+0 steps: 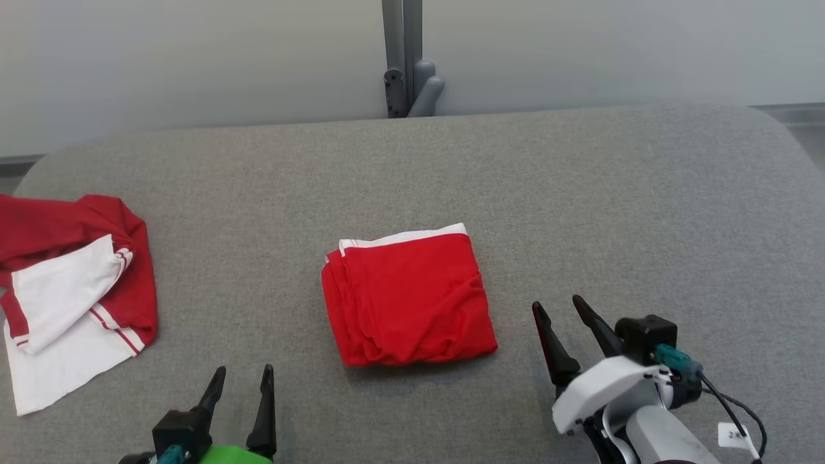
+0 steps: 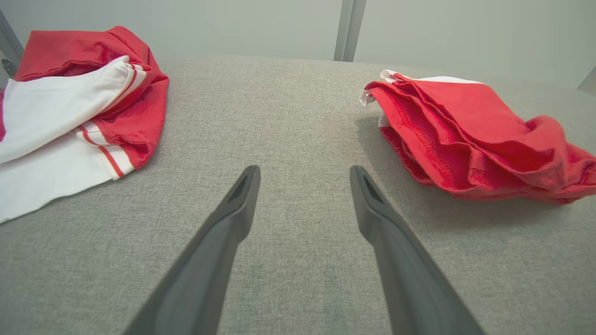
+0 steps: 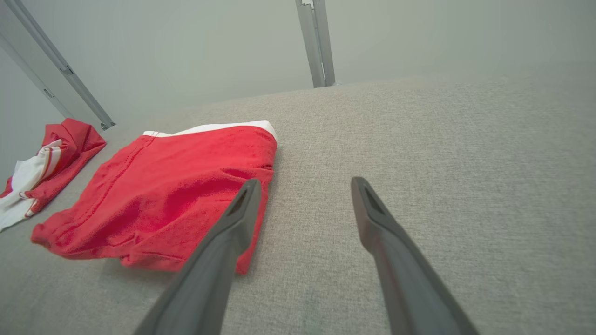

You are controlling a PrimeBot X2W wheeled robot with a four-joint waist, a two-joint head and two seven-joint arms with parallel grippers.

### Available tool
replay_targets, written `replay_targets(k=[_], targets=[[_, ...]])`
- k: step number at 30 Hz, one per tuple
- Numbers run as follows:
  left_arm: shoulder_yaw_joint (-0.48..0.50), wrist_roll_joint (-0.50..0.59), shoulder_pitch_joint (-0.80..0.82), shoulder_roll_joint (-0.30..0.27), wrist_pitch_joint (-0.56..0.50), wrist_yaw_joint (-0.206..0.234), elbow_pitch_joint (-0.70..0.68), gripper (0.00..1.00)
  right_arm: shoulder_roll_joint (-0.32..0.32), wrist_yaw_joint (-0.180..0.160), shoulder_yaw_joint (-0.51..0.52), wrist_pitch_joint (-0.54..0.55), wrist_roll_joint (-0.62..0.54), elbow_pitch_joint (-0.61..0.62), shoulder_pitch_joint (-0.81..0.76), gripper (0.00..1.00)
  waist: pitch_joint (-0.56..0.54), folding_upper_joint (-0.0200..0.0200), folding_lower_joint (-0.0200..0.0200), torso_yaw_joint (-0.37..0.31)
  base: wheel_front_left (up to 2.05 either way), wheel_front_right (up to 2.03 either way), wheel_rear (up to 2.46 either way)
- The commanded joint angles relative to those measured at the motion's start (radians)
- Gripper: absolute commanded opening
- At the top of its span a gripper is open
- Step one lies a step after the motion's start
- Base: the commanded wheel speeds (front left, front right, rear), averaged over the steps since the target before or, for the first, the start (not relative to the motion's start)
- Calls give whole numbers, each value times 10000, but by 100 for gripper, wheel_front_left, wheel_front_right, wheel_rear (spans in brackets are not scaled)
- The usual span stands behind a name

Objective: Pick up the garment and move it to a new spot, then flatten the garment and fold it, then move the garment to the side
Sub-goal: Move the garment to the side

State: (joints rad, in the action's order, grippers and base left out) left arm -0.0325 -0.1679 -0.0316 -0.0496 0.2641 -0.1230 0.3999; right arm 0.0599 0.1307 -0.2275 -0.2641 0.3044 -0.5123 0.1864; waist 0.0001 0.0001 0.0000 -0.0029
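Fingers apart on both sides, and nothing between them. The left gripper (image 1: 243, 368) sits low at the near edge of the table (image 1: 580, 193), its two dark fingers pointing away from the robot with bare grey cloth showing between the tips. The left wrist view agrees: left gripper (image 2: 305, 170) spread wide over plain grey, hovering or resting, can't tell which.

The right gripper (image 1: 555, 301) is further out, at the lower right, with its fingers angled up and to the left. It is parted and empty too. From the right wrist, the right gripper (image 3: 305, 180) has one finger crossing in front of the garment's near corner. It doesn't touch the cloth.

Now the garment (image 1: 407, 296): folded into a neat red block, mid-table. A white strip shows along its far edge and stacked layers run down its left side. It lies beyond the two grippers and between them, nearer the right one, and apart from both in the head view. In the left wrist view the garment (image 2: 465, 135) is off to the right, layered edges facing the camera and rumpled at the near corner. The right wrist view has the garment (image 3: 177, 186) left of the fingers.

Over at the table's left edge, a red-and-white heap (image 1: 71, 290) with thin red stripes lies crumpled, well apart from the folded block. A grey post (image 1: 403, 58) stands behind the far edge.
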Motion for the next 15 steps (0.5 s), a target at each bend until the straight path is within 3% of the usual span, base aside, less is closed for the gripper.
replay_targets(k=[1, 7, 15], targets=[[-222, -68, 445, -27, -1, 56, -50, 100, 0, -1, -347, -4, 425, -314, 609, 100, 698, -1, 0, 515, 0, 0, 0], [-766, -94, 1055, -30, 1, 104, -44, 100, -20, -1, -1312, -4, 1354, -1600, 2302, 100, 1615, -1, 0, 1297, 0, 0, 0], [-972, -90, 1494, -25, -1, 154, -110, 100, -47, -1, -1386, -3, 2161, -3847, 3581, 100, 2222, -1, 0, 2073, 0, 0, 0]])
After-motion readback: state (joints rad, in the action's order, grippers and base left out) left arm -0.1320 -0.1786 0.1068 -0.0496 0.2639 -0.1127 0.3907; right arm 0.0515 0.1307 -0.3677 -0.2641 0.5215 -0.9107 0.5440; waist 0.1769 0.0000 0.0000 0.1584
